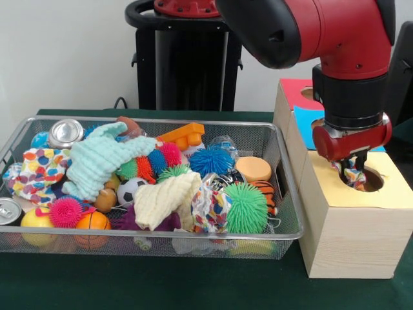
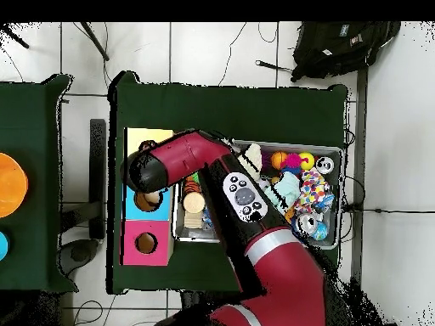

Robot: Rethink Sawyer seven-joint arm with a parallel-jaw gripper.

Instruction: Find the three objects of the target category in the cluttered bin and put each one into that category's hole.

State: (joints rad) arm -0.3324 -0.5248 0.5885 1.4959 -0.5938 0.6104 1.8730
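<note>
My gripper hangs straight down over the yellow-topped wooden box, right at its round hole. It is shut on a polka-dot cloth, whose lower end dips into the hole. The wire-mesh bin stands left of the box. A second polka-dot cloth lies at the bin's left end. A third sits crumpled near the front middle. In the overhead view the arm hides the gripper and the hole; the bin and a polka-dot cloth show.
The bin also holds a mint-green cloth, a cream cloth, spiky balls, cans, a soccer ball and other toys. Blue-topped and red-topped boxes stand behind the yellow one. The pedestal stands behind the bin.
</note>
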